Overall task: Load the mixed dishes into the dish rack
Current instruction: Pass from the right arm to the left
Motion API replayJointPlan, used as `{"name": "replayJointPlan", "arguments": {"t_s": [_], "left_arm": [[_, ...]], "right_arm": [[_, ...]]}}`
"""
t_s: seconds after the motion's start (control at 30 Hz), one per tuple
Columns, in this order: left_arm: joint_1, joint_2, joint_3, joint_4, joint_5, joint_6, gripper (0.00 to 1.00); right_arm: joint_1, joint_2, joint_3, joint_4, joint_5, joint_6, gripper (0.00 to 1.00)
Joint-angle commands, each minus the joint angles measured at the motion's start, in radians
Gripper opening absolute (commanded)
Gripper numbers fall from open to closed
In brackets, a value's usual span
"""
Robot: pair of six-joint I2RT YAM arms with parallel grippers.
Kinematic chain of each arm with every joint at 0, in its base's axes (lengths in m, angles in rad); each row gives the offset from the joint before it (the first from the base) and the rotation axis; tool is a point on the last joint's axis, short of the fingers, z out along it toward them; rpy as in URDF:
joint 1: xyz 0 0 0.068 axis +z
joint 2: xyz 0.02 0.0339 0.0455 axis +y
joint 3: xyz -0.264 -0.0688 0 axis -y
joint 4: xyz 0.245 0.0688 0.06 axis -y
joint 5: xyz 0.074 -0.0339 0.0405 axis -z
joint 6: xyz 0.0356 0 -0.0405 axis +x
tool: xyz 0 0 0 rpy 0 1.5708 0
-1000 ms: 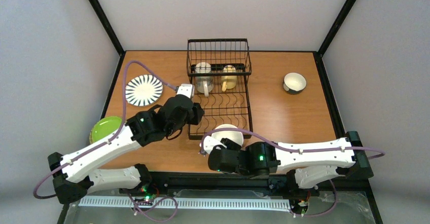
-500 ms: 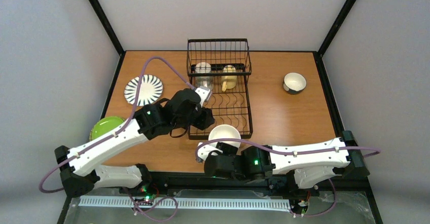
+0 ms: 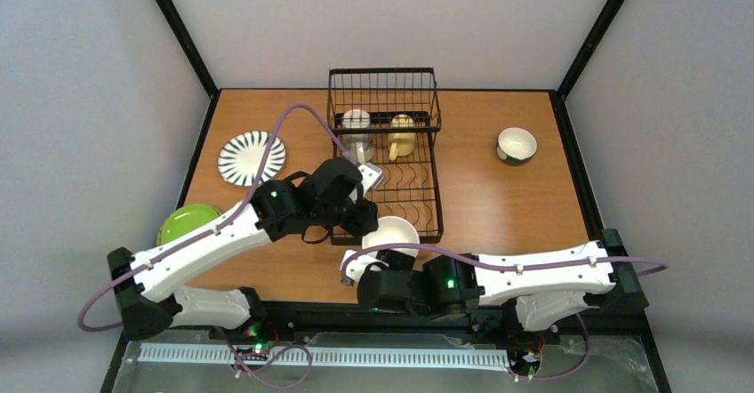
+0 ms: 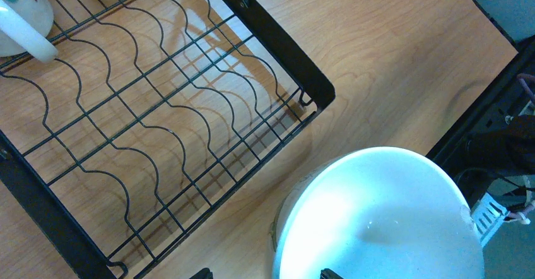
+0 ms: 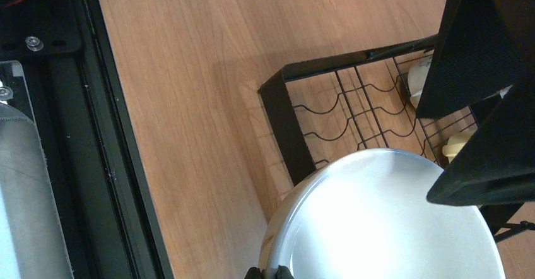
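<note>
My right gripper [image 5: 269, 273] is shut on the near rim of the cream bowl [image 5: 385, 222], which hangs just off the front corner of the black wire dish rack [image 3: 396, 184]. From the left, my open left gripper [image 4: 265, 274] straddles the rim of that bowl [image 4: 385, 222], one fingertip outside and one over the inside. In the top view the bowl [image 3: 394, 233] shows between both wrists. A cream mug [image 3: 357, 124] and a yellow mug [image 3: 401, 133] sit at the rack's far basket end.
A black-and-white striped plate [image 3: 252, 157] lies at the left rear of the table. A lime-green plate [image 3: 185, 224] sits at the left edge. A dark-and-white bowl [image 3: 517, 145] stands at the right rear. The rack's curved plate slots [image 4: 145, 121] hold nothing.
My left arm has swung right, from beside the rack's left side to over the cream bowl. The right gripper has kept its hold, and the bowl has barely shifted.
</note>
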Motion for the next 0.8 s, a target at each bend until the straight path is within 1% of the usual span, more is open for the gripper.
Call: {"name": "replayJointPlan", "arguments": {"t_s": [0.0, 0.07, 0.13, 0.3, 0.47, 0.57, 0.77], "left_arm": [[0.005, 0.015, 0.036, -0.033, 0.054, 0.055, 0.96], [0.005, 0.025, 0.036, -0.032, 0.057, 0.065, 0.95], [0.005, 0.038, 0.038, -0.033, 0.068, 0.073, 0.92], [0.005, 0.068, 0.041, -0.026, 0.088, 0.088, 0.83], [0.005, 0.093, 0.052, -0.028, 0.079, 0.097, 0.77], [0.005, 0.102, 0.060, -0.027, 0.074, 0.101, 0.67], [0.005, 0.111, 0.067, -0.023, 0.046, 0.105, 0.42]], "right_arm": [[0.013, -0.003, 0.042, 0.034, 0.040, -0.046, 0.02], [0.014, 0.000, 0.043, 0.038, 0.038, -0.049, 0.02], [0.015, 0.003, 0.044, 0.038, 0.039, -0.052, 0.02], [0.017, -0.005, 0.044, 0.044, 0.042, -0.051, 0.02], [0.022, -0.009, 0.045, 0.046, 0.041, -0.051, 0.02], [0.022, -0.011, 0.038, 0.050, 0.045, -0.051, 0.02], [0.022, -0.030, 0.024, 0.052, 0.046, -0.051, 0.02]]}}
